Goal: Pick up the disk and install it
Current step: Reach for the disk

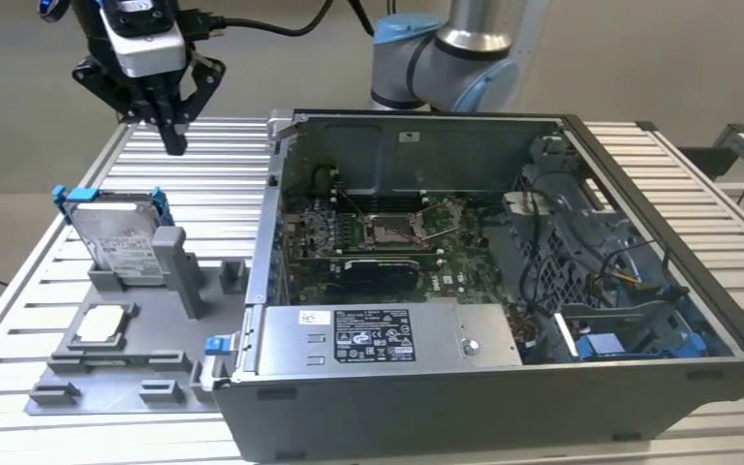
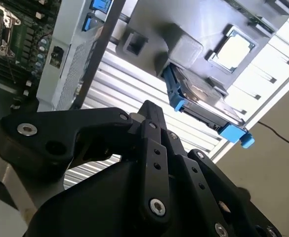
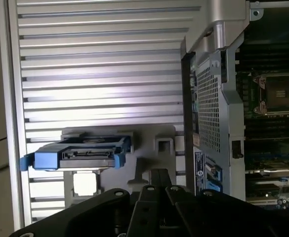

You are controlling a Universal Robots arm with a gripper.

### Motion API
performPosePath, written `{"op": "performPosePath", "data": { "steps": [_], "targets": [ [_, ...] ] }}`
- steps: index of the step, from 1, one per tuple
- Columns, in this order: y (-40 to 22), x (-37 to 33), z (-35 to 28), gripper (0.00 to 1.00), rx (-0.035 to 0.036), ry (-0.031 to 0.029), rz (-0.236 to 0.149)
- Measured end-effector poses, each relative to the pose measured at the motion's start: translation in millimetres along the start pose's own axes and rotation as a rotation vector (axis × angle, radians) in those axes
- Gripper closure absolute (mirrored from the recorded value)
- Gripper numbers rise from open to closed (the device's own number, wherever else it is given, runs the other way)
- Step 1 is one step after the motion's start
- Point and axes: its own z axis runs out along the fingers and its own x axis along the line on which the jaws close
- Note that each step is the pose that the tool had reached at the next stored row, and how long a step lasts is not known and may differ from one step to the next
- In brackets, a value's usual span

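At the exterior view's left, the disk [image 1: 120,237] stands on end in a grey fixture [image 1: 113,373] on the slatted table [image 1: 16,300]. Its long axis is near upright and slightly tilted, with the labelled face toward the camera and the blue frame tabs on top. A square chip [image 1: 101,325] lies in front of it. The gripper [image 1: 173,143] hangs above, well apart from the disk, its fingers pressed together and holding nothing. A grey post [image 1: 181,266] stands just beside the disk — further right sits the open computer case [image 1: 476,407].

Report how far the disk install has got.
Nothing looks done: the disk stands on edge in its grey holder, outside the open computer case. In hand: nothing; the end effector hangs shut and empty above the table beyond the holder. Left: both pick-up and install.
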Motion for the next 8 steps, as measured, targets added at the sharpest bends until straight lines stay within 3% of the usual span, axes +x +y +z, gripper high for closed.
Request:
{"op": "performPosePath", "data": {
  "steps": [8],
  "targets": [
    [-1.2, 22.0, -0.2, 1.00, -0.0001, 0.0003, -0.006]
  ]
}}
